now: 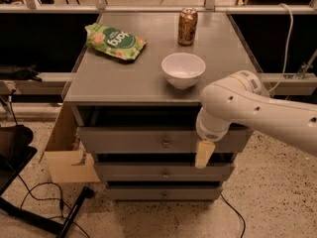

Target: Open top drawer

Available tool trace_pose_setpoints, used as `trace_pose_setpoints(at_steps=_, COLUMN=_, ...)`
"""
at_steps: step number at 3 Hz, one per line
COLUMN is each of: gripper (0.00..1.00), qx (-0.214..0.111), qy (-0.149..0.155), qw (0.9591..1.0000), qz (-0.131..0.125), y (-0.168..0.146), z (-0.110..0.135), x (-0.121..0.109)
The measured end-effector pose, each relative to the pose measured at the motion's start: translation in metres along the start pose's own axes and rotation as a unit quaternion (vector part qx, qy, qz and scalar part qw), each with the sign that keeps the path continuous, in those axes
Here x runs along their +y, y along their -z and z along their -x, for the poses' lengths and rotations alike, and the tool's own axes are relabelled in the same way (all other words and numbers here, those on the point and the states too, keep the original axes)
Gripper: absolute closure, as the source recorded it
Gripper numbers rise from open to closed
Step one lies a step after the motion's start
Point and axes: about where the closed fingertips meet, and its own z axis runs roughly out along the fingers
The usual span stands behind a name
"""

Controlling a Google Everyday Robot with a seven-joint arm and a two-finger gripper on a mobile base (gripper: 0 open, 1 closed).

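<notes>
Currently the top drawer [124, 140] sits directly under the worktop [124, 83], uppermost of three grey fronts, with a dark gap above its upper edge. It appears closed or very nearly so; no interior is on show. Its small round metal knob [166, 143] stands at the centre of the front and is the only evident purchase.

Assessment: the front is rigid and the knob small and smooth, so a grip there could slip. A square hold around the knob and a straight pull outward is advised. The weight of any contents cannot be judged, so resistance on the runners is unknown.

The hand [204, 156] hangs from the white arm [257, 108] in front of the drawer's right half, to the right of the knob and apart from it. Its lower end reaches down over the gap above the two lower drawers [148, 172]. Whether the hand is apart or together cannot be told. It holds nothing that can be seen.

On the worktop: a white bowl [183, 69], a can [187, 26] and a green bag [114, 41]. A cardboard box [67, 160] stands against the cabinet's left side.
</notes>
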Motion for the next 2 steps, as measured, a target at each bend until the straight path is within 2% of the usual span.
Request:
trace_pose_setpoints(at_steps=1, gripper=0.27, qx=-0.006, qy=-0.014, qw=0.9998, qz=0.012, y=-0.0206, z=-0.003, x=0.0038)
trace_pose_setpoints(at_steps=2, gripper=0.5, qx=-0.006, qy=-0.015, qw=0.9998, qz=0.013, y=-0.0175, z=-0.0027, x=0.0038)
